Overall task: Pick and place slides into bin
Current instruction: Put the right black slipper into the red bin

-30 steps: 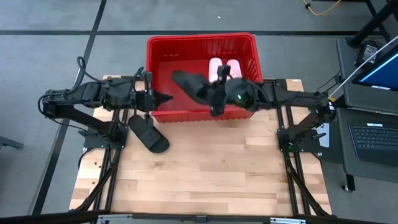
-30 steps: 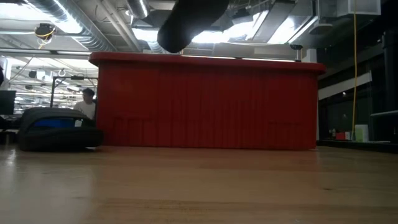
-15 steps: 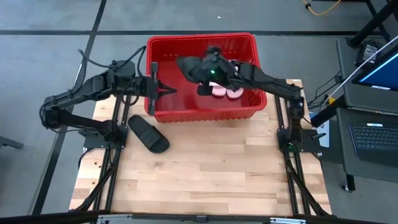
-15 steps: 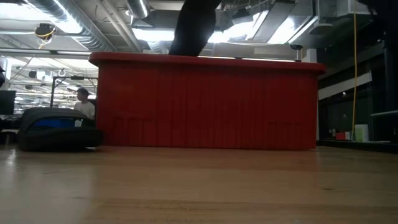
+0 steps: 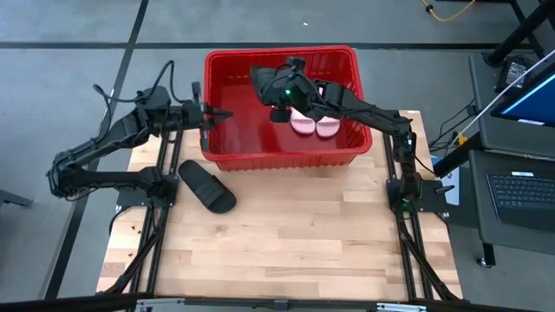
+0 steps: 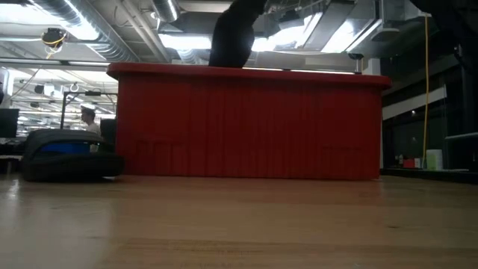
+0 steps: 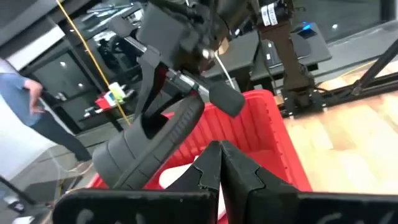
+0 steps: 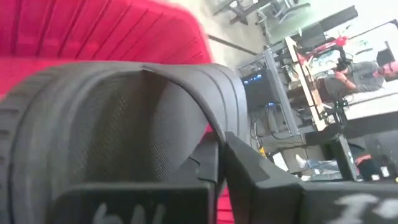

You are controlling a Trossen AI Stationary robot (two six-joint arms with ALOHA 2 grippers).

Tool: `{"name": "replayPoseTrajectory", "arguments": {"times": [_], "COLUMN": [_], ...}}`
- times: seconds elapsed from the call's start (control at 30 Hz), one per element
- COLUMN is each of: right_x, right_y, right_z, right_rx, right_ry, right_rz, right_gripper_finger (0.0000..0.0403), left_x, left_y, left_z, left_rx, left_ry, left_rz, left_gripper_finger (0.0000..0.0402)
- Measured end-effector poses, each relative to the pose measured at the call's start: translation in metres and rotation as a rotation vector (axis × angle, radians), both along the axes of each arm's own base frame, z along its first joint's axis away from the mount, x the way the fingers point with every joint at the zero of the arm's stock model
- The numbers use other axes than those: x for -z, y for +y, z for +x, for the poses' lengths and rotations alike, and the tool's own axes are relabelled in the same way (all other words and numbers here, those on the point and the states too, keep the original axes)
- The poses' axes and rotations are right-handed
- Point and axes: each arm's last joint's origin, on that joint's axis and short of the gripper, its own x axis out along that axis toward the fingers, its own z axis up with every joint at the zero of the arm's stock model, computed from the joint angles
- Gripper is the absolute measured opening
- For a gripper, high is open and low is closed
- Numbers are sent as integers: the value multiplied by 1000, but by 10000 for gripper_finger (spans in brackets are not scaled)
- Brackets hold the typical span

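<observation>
The right gripper [image 5: 279, 102], jaws clamped on a black rubber slide sandal [image 5: 263, 82], hangs over the bright red ribbed plastic bin [image 5: 282, 156]. The left gripper [image 5: 224, 114], jaws closed and empty, sits at the bin's 9 o'clock rim.

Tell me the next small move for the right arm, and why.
Probably lower and open the right gripper. It is shut on a black slide held above the red bin, beside the two pink slides already inside. Another black slide waits on the table.

Laptop [image 5: 523, 192] right of wooden table [image 5: 286, 234]; person [image 7: 37, 118] behind
</observation>
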Motion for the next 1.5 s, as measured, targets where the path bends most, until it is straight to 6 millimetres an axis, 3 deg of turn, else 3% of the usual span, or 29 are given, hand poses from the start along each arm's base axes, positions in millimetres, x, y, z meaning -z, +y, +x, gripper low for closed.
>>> {"name": "replayPoseTrajectory", "arguments": {"times": [0.1,0.27,0.5,0.77,1.37,1.5], "right_x": [3,23,70,100,129,146], "right_y": [-11,-34,-58,-62,-77,-82], "right_z": [1,10,28,42,44,43], "right_rx": [11,58,137,138,169,182], "right_ry": [-34,1,136,214,293,316], "right_rz": [34,40,43,61,92,95], "right_gripper_finger": [15,15,15,15,15,15], "left_x": [2,6,8,8,10,10], "left_y": [-1,0,1,1,1,1], "left_z": [-3,-1,1,1,1,0], "left_rx": [0,1,-2,-6,-6,-9], "left_ry": [5,27,33,26,45,41], "left_rz": [17,16,-15,-38,-53,-76], "left_gripper_finger": [1,1,1,1,2,2]}}
